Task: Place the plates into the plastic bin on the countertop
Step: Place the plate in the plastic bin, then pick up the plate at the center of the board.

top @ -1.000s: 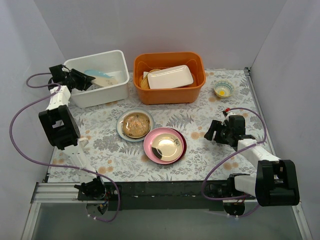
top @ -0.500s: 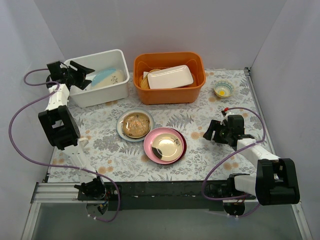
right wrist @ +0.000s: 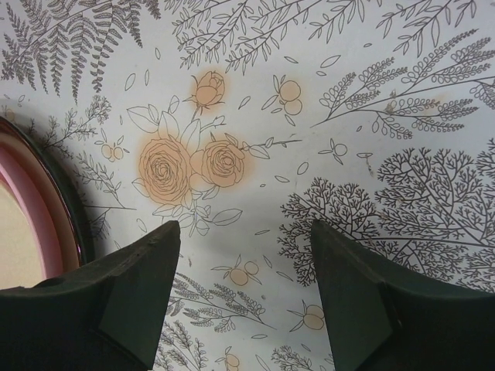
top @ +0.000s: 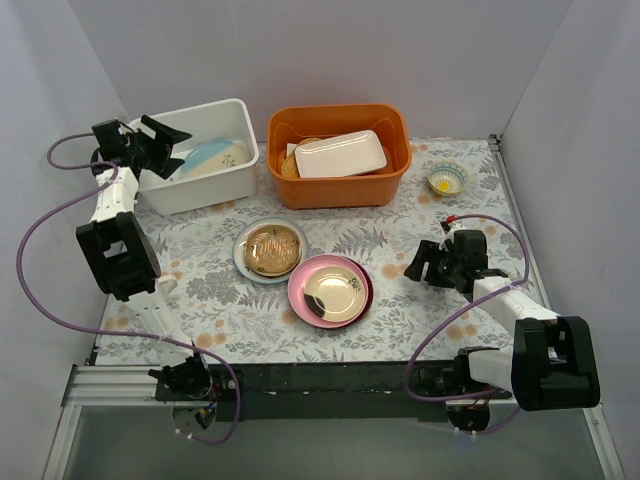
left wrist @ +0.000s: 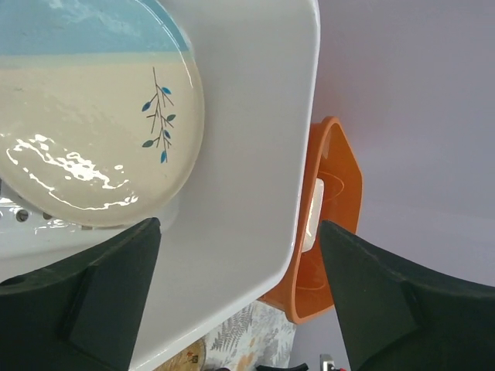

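White plastic bin (top: pixel 200 188) sits at the far-left corner of the countertop (top: pixel 215 295), w/ the blue-and-cream plate (top: pixel 212 156) inside it. Can't tell if it lies flat or is propped on the wall. Left gripper (top: pixel 178 152) hangs over the bin's left rim, fingers spread wide, nothing between them. I'd call that plate's drop-off done.

Right gripper (top: pixel 415 265) hovers over bare print near the right edge, fingers also wide, holding nothing. On its wrist cam the pink-rimmed plate (top: pixel 330 290) shows just beside its left finger, apart, no contact.

Left to do, as I read it: that pink-rimmed plate, w/ a dark one under it, and the amber-brown plate (top: pixel 272 249) on a paler one, both mid-worktop, the two stacks touching.

Next I'd take the right arm toward the pink rim. It's low and glossy, so prob. a rim pinch, one finger under the lip. The bin is a long reach from that side, so the left arm may suit better. Orange tub (top: pixel 335 192) at the far edge isn't the target.
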You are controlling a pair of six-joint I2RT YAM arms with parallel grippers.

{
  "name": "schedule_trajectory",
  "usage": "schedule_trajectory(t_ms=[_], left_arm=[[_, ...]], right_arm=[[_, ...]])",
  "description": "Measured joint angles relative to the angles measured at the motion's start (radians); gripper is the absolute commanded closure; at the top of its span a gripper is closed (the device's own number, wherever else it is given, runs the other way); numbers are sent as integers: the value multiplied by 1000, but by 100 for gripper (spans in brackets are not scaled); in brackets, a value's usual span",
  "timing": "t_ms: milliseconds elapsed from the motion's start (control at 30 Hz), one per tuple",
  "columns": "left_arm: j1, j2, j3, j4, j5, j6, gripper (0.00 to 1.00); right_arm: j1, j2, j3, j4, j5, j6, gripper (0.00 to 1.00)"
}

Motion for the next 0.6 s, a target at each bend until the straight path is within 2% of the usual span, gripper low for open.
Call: schedule_trajectory(t_ms=[233, 367, 600], left_arm=[[-54, -60, 13, 6, 5, 31, 2], [-124, -114, 28, 2, 3, 63, 2], [-277, -192, 115, -116, -67, 193, 2]], right_arm=[[9, 0, 2, -4, -3, 0, 23], [19, -4, 8, -27, -4, 1, 23], [32, -23, 14, -59, -11, 3, 23]])
